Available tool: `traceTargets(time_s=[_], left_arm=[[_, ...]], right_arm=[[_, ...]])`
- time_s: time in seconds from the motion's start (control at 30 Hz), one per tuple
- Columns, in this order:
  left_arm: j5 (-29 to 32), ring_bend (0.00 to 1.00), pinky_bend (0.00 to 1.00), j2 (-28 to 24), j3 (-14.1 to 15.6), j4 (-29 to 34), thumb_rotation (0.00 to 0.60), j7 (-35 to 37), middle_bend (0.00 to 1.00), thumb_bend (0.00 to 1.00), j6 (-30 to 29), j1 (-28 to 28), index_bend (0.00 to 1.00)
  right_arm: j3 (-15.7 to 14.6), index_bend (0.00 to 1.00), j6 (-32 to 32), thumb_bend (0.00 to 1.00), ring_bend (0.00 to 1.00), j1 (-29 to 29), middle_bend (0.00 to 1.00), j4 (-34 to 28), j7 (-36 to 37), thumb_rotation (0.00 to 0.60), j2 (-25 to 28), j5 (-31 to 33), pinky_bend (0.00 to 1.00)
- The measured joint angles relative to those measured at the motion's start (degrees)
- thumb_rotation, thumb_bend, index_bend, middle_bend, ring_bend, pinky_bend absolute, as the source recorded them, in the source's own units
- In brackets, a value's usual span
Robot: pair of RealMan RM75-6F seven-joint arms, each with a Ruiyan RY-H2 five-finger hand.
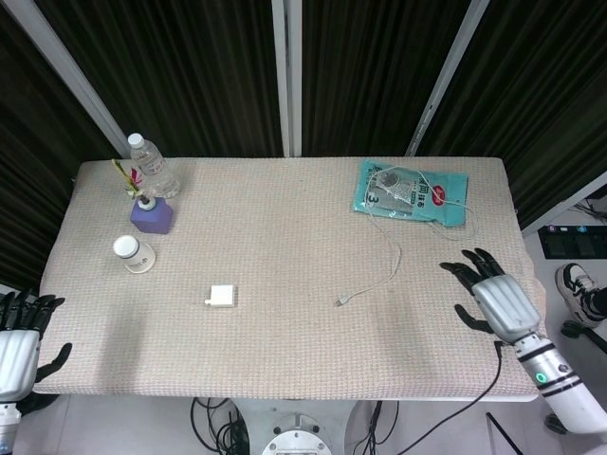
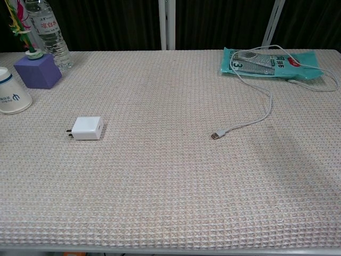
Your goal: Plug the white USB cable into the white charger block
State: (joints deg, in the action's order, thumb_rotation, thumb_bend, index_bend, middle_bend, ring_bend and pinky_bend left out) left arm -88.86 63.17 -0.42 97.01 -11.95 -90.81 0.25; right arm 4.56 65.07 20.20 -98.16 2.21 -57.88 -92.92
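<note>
The white charger block [image 1: 222,296] [image 2: 88,128] lies flat left of the table's middle, prongs pointing left. The white USB cable [image 1: 390,259] [image 2: 265,107] runs from the teal packet down to its plug [image 1: 340,301] [image 2: 216,135], which rests on the cloth right of the middle. My right hand [image 1: 496,300] hovers over the table's right side with fingers spread, holding nothing, well right of the plug. My left hand [image 1: 17,341] hangs off the front left corner, fingers apart and empty. Neither hand shows in the chest view.
A teal packet [image 1: 412,191] [image 2: 273,63] lies at the back right under the cable. At the back left stand a water bottle [image 1: 152,167] [image 2: 48,31], a purple block [image 1: 152,215] [image 2: 37,70] with a plant, and a white cup [image 1: 129,250] [image 2: 10,93].
</note>
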Motion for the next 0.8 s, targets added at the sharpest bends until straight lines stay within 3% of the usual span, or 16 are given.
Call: traceTargets(time_s=[0.17, 0.37, 0.57, 0.8], left_arm=[[-0.5, 0.02, 0.03, 0.6, 0.0, 0.0, 0.600, 0.1, 0.17, 0.24, 0.4, -0.4, 0.21], [0.3, 0.02, 0.03, 0.9, 0.0, -0.6, 0.600, 0.8, 0.17, 0.24, 1.0, -0.4, 0.21], [1.1, 0.02, 0.02, 1.4, -0.1, -1.6, 0.600, 1.6, 0.17, 0.24, 2.1, -0.8, 0.21], [1.7, 0.02, 0.02, 2.1, -0.1, -3.1, 0.600, 3.2, 0.17, 0.24, 2.7, -0.9, 0.21]], right_arm=[[2.4, 0.30, -11.8, 0.31, 0.07, 9.7, 0.32, 0.0, -5.6, 0.600, -5.4, 2.0, 0.05], [4.4, 0.32, -18.5, 0.26, 0.09, 16.7, 0.35, 3.8, -16.3, 0.600, -15.5, 7.9, 0.06], [4.8, 0.38, -19.3, 0.24, 0.09, 19.9, 0.37, 9.3, -29.9, 0.600, -26.1, 14.2, 0.06], [3.8, 0.44, -17.2, 0.22, 0.11, 21.2, 0.38, 15.1, -34.1, 0.600, -33.0, 18.4, 0.06]])
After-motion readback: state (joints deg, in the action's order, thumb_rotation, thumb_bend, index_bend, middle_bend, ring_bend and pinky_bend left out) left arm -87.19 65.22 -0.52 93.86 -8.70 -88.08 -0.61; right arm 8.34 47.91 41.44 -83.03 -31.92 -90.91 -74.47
